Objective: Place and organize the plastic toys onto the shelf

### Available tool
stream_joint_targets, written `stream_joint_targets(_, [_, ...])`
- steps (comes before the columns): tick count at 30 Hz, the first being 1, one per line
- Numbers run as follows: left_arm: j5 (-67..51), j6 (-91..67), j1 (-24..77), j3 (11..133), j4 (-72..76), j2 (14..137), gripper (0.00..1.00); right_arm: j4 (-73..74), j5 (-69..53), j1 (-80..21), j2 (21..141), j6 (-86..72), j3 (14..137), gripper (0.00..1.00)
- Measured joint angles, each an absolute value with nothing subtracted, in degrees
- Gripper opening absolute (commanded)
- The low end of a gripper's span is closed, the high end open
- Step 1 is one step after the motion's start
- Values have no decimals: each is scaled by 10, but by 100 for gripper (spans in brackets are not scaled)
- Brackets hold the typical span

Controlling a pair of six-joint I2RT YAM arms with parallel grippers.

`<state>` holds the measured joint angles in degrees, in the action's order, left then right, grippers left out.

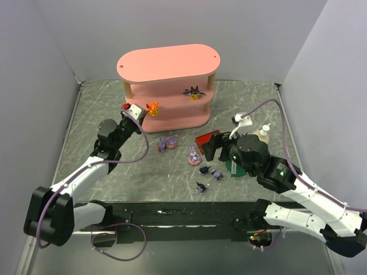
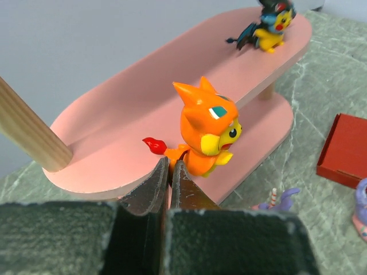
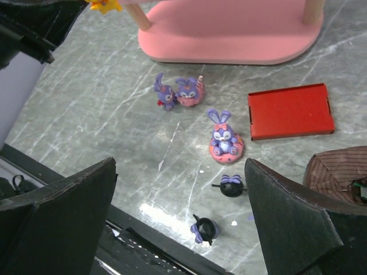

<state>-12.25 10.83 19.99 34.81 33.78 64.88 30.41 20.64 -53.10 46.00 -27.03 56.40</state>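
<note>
L claw (image 2: 171, 165) pinching orange toy (image 2: 206, 134) tail, in front of mid shelf (image 2: 114, 123) | toy: pointed ears, yellow face | R claw (image 3: 180, 166) spread

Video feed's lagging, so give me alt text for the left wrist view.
The fingers pinch the orange toy from behind at the front edge of the shelf's middle board. A black-and-yellow toy stands at that board's far end; a red box lies on the table at right.

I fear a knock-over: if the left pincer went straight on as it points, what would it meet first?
The middle board of the shelf, right in front of the orange figurine held in the left pincer; whether they already touch, I cannot tell.
</note>
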Motion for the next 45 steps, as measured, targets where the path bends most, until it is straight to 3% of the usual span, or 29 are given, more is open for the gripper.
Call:
stream_joint_targets(13, [-255,101,139,422,403,772,1,314,218,-518,463,-263,567,99])
stream_joint_targets(29, [-245,124,138,426,499,839,4,317,213,-489,473,-261,567,99])
stream_joint_targets(45, [-242,138,116,423,503,857,8,317,199,-472,478,-261,567,99])
